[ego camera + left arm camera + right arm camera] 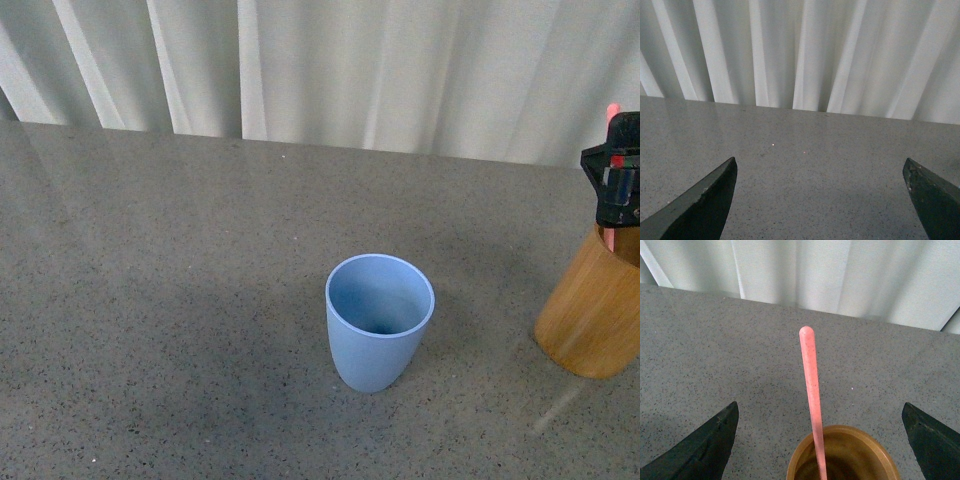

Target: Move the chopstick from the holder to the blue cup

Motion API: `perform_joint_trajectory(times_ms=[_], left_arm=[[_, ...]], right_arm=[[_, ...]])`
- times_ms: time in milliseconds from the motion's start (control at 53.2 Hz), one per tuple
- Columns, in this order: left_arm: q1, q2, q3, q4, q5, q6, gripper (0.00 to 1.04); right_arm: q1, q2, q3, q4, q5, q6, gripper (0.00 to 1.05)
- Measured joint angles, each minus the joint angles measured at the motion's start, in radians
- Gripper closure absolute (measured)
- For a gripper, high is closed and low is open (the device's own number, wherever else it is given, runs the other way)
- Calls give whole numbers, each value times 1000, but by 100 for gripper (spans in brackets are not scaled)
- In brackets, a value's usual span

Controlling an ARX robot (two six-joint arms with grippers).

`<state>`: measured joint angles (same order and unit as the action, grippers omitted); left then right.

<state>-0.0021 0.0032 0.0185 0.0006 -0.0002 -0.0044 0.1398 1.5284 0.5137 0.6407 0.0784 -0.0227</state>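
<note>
My right pincer (820,407) gapes wide astride the chopstick (810,375), which stands in the holder (850,430); I'd centre, close gently on its upper shaft, then lift straight up. The left pincer (820,170) is spread, empty; the blue cup (375,340) stands well apart, left of the holder.

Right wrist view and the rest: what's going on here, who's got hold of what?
The right gripper hangs over the holder, its fingers wide open either side of the chopstick, which stands in the holder, not gripped. The blue cup stands upright mid-table with nothing visible inside. The left gripper is open over the table, holding nothing.
</note>
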Motion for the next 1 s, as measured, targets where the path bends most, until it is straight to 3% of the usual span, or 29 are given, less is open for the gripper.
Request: perform_joint_trajectory(times_ms=[677, 996], left_arm=[[0, 0, 0, 0, 0, 0, 7], [0, 0, 0, 0, 0, 0, 7]], right_arm=[[-1, 195, 118, 85, -1, 1, 10], [-2, 235, 136, 108, -9, 13, 61]])
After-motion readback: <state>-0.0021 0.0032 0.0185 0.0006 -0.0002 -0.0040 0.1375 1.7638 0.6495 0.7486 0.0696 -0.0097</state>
